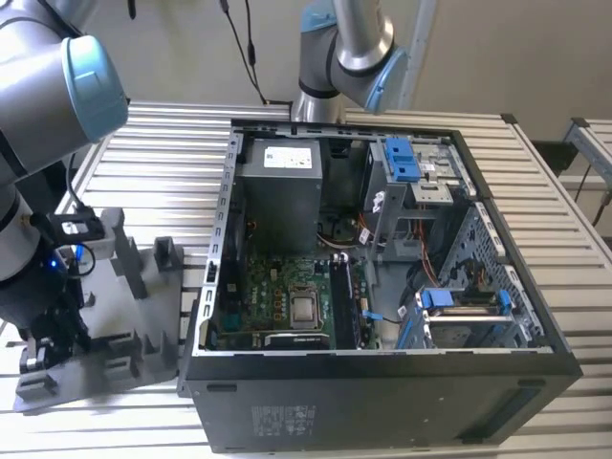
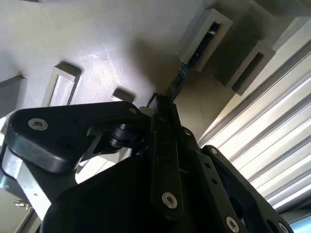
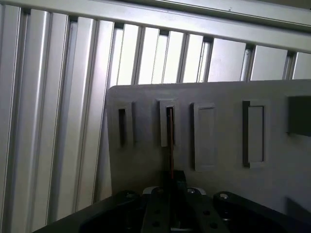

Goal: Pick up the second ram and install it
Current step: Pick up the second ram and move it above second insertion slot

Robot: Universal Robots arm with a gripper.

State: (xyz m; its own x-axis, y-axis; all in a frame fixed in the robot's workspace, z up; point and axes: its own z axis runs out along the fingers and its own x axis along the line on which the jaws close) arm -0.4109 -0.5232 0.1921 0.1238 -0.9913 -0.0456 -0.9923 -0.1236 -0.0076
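The work looked to be at the pick-up step. The gripper [image 3: 173, 178] was clenched on the ram [image 3: 170, 143], whose far end apparently sat in a slot [image 3: 163, 124] of the tray [image 1: 134, 287]. In the exterior view the tray lay at the case's [image 1: 382, 406] 9 o'clock. Freeing the ram probably called for a straight pull along the slot. The ram was edge-on, so its chips were unreadable, and the pad contact was hidden.

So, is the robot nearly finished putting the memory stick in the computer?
Not yet. Done: the end effector is at the grey tray. In hand: it pinches the second ram, whose far end sits in a tray slot. Left: the stick is not lifted out yet, and not in the open computer.
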